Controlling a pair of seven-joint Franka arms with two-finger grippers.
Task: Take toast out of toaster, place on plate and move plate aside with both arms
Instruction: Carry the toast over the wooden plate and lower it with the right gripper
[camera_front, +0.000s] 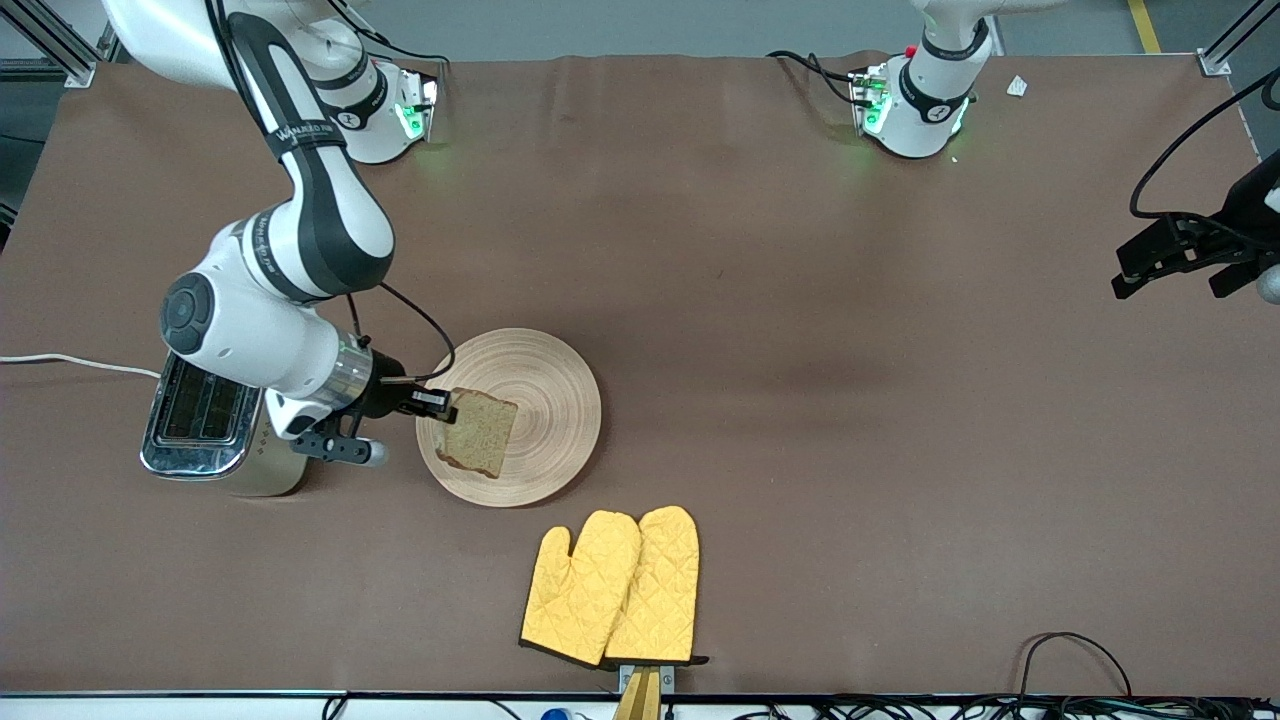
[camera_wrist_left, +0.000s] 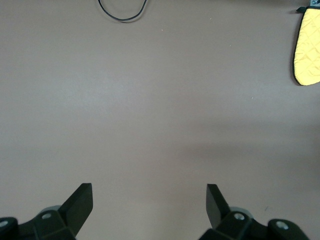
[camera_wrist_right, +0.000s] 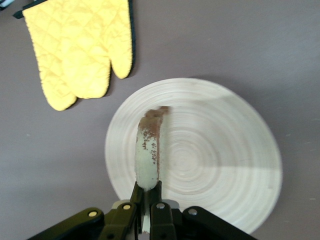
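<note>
Front view puts the squarish slice of brown wholegrain toast over the round light-wood plate, on the side toward the cream-beige toaster with the chrome top. The right gripper has its fingers clamped tight on 1 edge of the slice, and in the right wrist view the toast shows edge-on above the plate. Whether it touches the wood yet cannot be told.

The step in hand looks like setting the toast down. To do it well, lower until the slice rests on the ring grain, a little closer to the plate's middle so it will not slide off the rim when the plate is moved, then part the fingers and lift clear without dragging the bread.

A pair of yellow quilted oven mitts lies nearer the front camera than the plate, close enough to mind when pushing the plate aside.

The left gripper waits over bare brown table toward the left arm's end, its 2 fingers spread wide and holding nothing.
</note>
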